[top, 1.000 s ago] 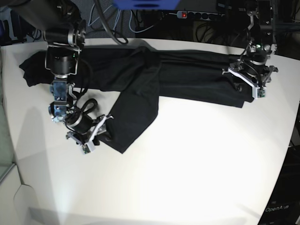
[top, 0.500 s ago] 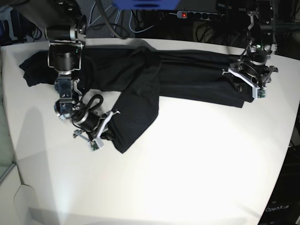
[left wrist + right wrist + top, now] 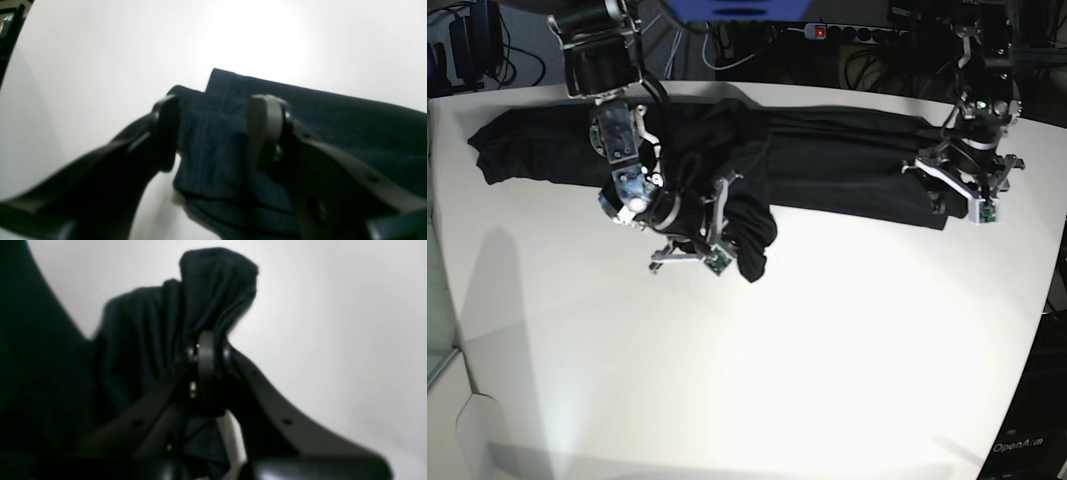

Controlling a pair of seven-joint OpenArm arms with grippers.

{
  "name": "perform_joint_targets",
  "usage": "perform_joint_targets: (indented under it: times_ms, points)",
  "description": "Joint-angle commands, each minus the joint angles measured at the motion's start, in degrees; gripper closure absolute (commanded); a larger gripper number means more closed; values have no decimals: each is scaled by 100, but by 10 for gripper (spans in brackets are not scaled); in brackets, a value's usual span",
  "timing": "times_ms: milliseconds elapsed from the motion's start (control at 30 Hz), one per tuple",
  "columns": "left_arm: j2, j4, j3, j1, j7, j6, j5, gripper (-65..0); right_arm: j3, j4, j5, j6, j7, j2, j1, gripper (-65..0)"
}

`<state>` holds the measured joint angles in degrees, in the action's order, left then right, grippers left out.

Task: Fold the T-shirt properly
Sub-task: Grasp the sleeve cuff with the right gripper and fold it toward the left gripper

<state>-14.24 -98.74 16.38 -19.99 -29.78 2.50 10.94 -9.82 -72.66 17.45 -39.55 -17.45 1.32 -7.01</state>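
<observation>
A: Start at the right gripper (image 3: 206, 350). What has it got?

B: Its jaws are pressed together on a bunched fold of the T-shirt (image 3: 213, 283), which rises in a peak above the fingertips in the wrist view. In the base view that gripper (image 3: 724, 232) sits left of centre, with a dark lump of cloth hanging off it toward 4 o'clock.

A: And the left gripper (image 3: 213, 130)?

B: Jaws stand apart, one pad (image 3: 265, 128) on each side of a ribbed hem edge of the shirt, which lies flat between them. I can't tell whether the pads touch the cloth. In the base view it (image 3: 962, 190) hovers at the garment's far end, around 2 o'clock.

A: Where does the shirt lie overall?

B: The T-shirt (image 3: 847, 160) stretches in a long band across the back of the white desk (image 3: 827, 360), from 10 o'clock to 2 o'clock. One part is drawn forward to the right gripper. The front half of the desk is bare white, with glare.
</observation>
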Motion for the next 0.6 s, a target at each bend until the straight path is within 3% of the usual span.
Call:
perform_joint_targets:
  times_ms: [0, 167, 567]
  points:
    - [-57, -117, 37, 25, 125, -26, -8, -323, -59, -228, -88, -45, 79, 110, -69, -2]
    - [-57, -117, 37, 25, 125, -26, -8, -323, -191, -764, -88, -45, -184, 400, -34, -3]
    - [-66, -126, 37, 139, 125, -26, 36, -323, -1237, -2030, -88, -45, -1107, 628, 397, -3]
